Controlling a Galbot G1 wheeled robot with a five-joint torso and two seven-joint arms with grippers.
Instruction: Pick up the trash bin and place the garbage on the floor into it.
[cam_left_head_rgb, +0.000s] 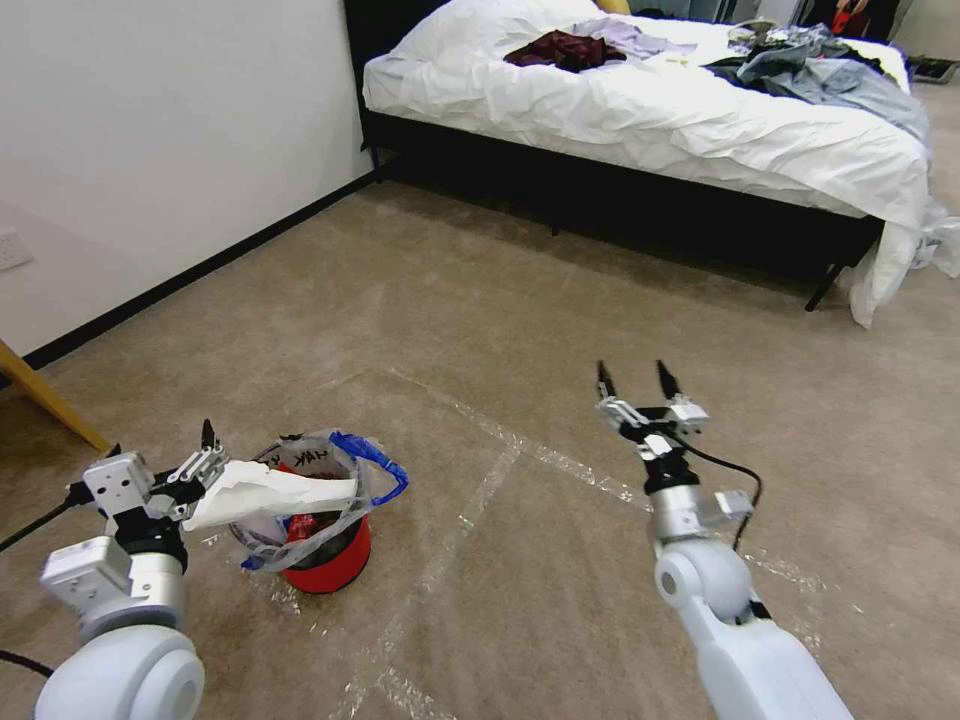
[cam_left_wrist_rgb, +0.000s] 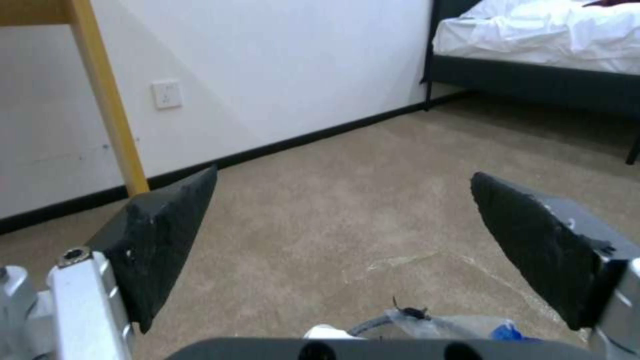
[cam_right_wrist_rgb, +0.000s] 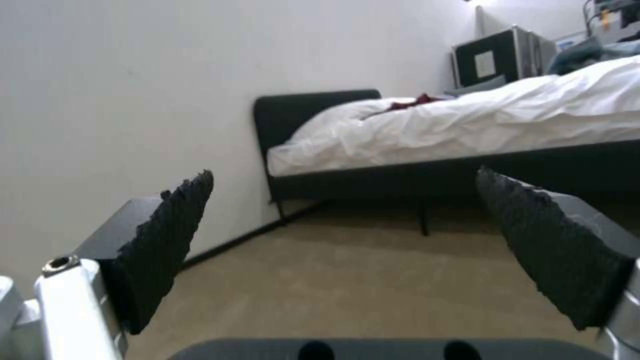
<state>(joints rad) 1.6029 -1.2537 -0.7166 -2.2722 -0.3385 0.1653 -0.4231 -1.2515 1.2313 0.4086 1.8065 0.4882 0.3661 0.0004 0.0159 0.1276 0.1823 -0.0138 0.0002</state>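
The trash bin (cam_left_head_rgb: 335, 567), a small red bucket lined with a clear bag with blue handles, stands on the floor (cam_left_head_rgb: 520, 320) at my front left. A white slipper (cam_left_head_rgb: 270, 492), part of the garbage, lies across its rim, and red wrappers (cam_left_head_rgb: 303, 525) sit inside. My left gripper (cam_left_head_rgb: 160, 446) hovers at the slipper's left end; in the left wrist view the left gripper (cam_left_wrist_rgb: 343, 172) is open and holds nothing, with the bag's edge (cam_left_wrist_rgb: 460, 325) just below it. My right gripper (cam_left_head_rgb: 633, 372) hangs open over bare carpet to the right, and the right wrist view shows this gripper (cam_right_wrist_rgb: 343, 171) holding nothing.
Shiny tape lines (cam_left_head_rgb: 480, 490) cross the carpet between the arms. A black-framed bed (cam_left_head_rgb: 640, 120) with white bedding and heaped clothes fills the far side. A white wall (cam_left_head_rgb: 150, 130) with a black skirting runs along the left, and a yellow wooden leg (cam_left_head_rgb: 50, 400) stands beside it.
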